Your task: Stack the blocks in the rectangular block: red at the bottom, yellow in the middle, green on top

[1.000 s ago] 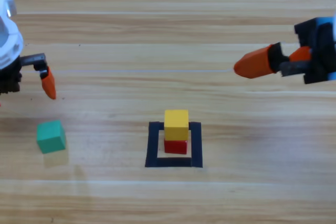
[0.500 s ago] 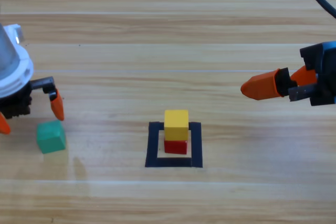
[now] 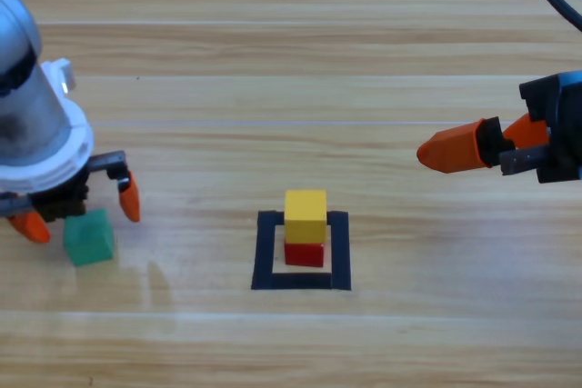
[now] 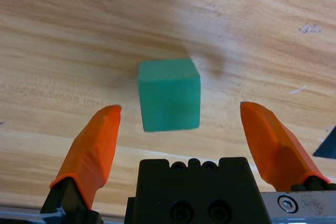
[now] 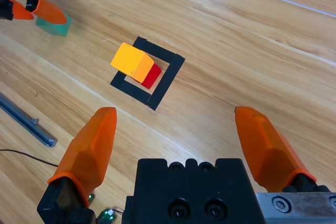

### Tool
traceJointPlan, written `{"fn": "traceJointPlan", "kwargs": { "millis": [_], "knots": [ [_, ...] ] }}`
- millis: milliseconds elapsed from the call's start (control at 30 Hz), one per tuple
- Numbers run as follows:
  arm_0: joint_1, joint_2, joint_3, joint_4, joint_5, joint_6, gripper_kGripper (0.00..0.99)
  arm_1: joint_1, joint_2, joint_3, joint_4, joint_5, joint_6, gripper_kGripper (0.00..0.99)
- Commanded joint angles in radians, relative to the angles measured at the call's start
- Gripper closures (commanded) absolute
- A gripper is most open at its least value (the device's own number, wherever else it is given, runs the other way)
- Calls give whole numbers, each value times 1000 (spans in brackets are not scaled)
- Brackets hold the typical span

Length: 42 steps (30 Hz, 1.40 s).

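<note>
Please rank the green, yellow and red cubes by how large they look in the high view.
1. Green cube and yellow cube: near alike, too close to rank; yellow sits higher, nearer the camera.
2. Red cube: looks smallest, but yellow covers most of it.

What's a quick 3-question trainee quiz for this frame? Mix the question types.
1. True or false: the yellow cube sits on the red cube inside the tape rectangle.
2. Which gripper is over the green cube? A) left B) right
3. Fill in: the left gripper has its fingers ____ on either side of the green cube, not touching it.

Key: 1 true; 2 A; 3 open. The right gripper waits at the right edge, open.
</note>
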Motion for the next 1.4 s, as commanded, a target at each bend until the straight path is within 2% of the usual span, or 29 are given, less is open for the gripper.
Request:
{"fn": "traceJointPlan", "kwargs": {
  "millis": [33, 400, 767, 1300, 1400],
  "knots": [
    [-21, 71, 25, -24, 24, -9, 16, -15, 15, 3, -16, -1, 1, 0],
    [-21, 96, 28, -41, 30, -9, 21, -15, 12, 5, -14, 8, 4, 0],
    [-20, 111, 26, -47, 29, 6, 85, -15, 11, 5, -13, 10, 4, 0],
    [-20, 131, 36, -63, 27, 16, 114, -10, 11, 6, -11, 10, 4, 0],
    [-20, 135, 36, -66, 24, 22, 189, -10, 11, 6, -10, 10, 4, 0]
  ]
}}
